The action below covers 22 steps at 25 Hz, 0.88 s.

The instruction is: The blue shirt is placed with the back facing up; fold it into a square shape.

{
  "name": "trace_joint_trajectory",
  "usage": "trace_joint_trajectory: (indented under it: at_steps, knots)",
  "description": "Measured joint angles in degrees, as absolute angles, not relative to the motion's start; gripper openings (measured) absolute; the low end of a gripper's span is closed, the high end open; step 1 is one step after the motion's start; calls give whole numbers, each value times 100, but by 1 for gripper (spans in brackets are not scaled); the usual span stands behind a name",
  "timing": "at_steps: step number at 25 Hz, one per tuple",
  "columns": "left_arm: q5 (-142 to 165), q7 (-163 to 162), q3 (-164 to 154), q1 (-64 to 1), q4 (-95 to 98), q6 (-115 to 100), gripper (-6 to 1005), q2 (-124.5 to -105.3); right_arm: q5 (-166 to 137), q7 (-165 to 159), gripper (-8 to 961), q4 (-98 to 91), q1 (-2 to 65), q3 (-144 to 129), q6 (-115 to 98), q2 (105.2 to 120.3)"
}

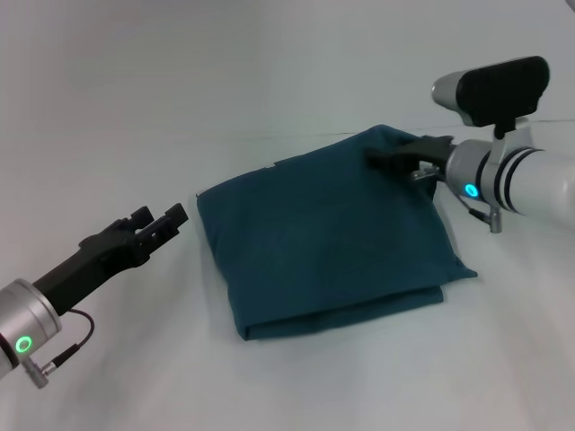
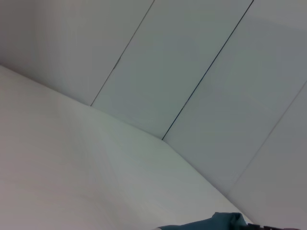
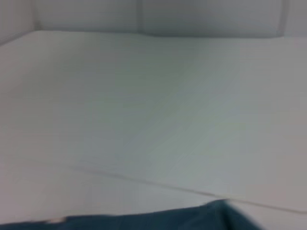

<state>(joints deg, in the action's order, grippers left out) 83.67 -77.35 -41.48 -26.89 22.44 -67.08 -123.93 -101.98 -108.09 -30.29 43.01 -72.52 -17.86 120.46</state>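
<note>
The blue shirt is seen lying mid-desk, already folded into a rough, slightly skewed square, its layered edges stacked along the near side. The fabric is shown as soft, matte and dark teal, with gentle wrinkles and a puffed far corner. That far right corner is met by the right gripper; whether its jaws are clamped on the cloth or merely resting on it cannot be told. A risk is judged here: should the corner be dragged as the arm is drawn away, the top layer could be pulled askew and the square spoiled. The left gripper is held just off the shirt's left edge, jaws wide apart and empty. The desk is smooth, pale and featureless.
</note>
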Motion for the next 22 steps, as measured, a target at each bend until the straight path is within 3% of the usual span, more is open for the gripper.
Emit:
trace_joint_trajectory:
  at_steps: [11, 22]
  knots:
    - [8367, -7767, -4148, -2687, 2250, -6706, 752, -12393, -10057, -10847, 646, -3392, 4097, -7231, -1461, 12030]
    - [8367, -7750, -4148, -2685, 2245, -6683, 751, -12393, -9775, -10588, 644, -3747, 3832, -7192, -2935, 11983]
